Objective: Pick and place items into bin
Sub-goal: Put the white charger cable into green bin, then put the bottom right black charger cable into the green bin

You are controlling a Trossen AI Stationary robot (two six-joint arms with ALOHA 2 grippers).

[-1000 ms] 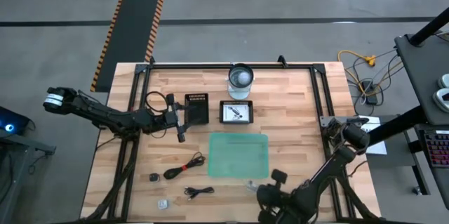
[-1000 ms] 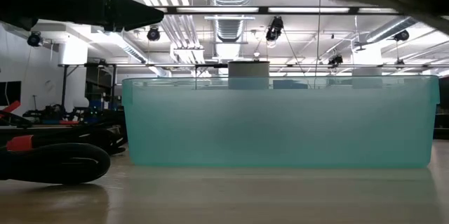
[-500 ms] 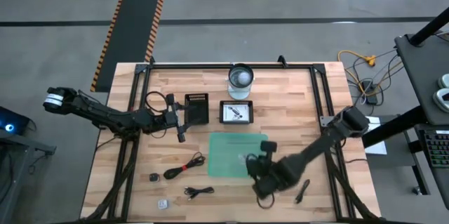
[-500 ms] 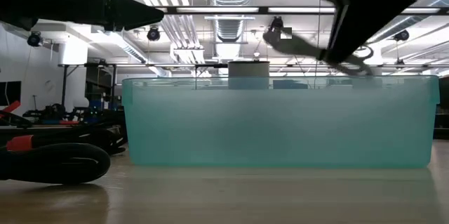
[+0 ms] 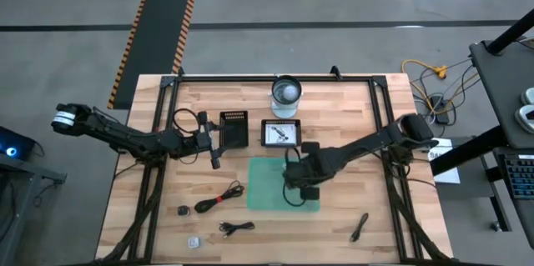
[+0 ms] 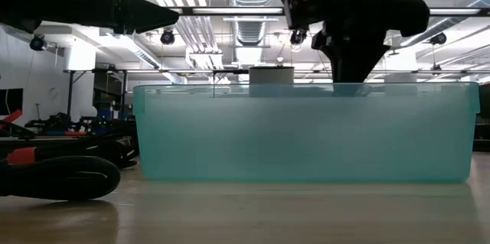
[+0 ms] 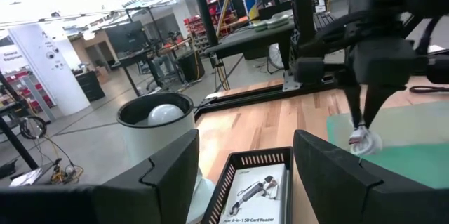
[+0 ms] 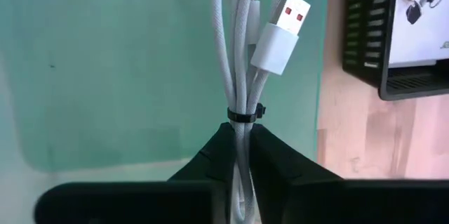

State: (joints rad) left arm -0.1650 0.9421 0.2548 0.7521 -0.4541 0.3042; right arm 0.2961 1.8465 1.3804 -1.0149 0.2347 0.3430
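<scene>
- The step in hand looked like the drop-off: the right gripper point(image 5: 298, 184) hung over the teal bin point(image 5: 265, 191), its fingers point(image 8: 277, 159) clamped narrowly on a bundled white USB cable point(image 8: 242, 62) tied with a small black band.
- In the left wrist view the same cable point(image 7: 363, 138) dangled below the right gripper point(image 7: 365, 104), just above the bin point(image 7: 414, 155).
- The next move, as I judged it, called for parting the fingers so the bundle fell inside the walls, then lifting clear without snagging the loops.
- The bin's floor, where it showed beneath the cable, appeared bare; the low view was too frosted through the wall to confirm it.
- A black tray point(image 5: 281, 133) beyond the bin held a white printed card with a picture of an SD card reader on it; a second black tray point(image 5: 234, 129) stood just beside it.
- A white round container point(image 5: 285, 96) stood at the table's far edge, with something pale and rounded inside.
- Outside the bin lay a thick black cable point(image 5: 219, 198), a thin black coiled cable point(image 5: 236, 228), a small black piece point(image 5: 183, 210), a small whitish piece point(image 5: 194, 242) and a dark cable point(image 5: 360, 226) on the right side.
- The left gripper point(image 5: 215, 147) waited beside the second tray, its fingers spread and empty.
</scene>
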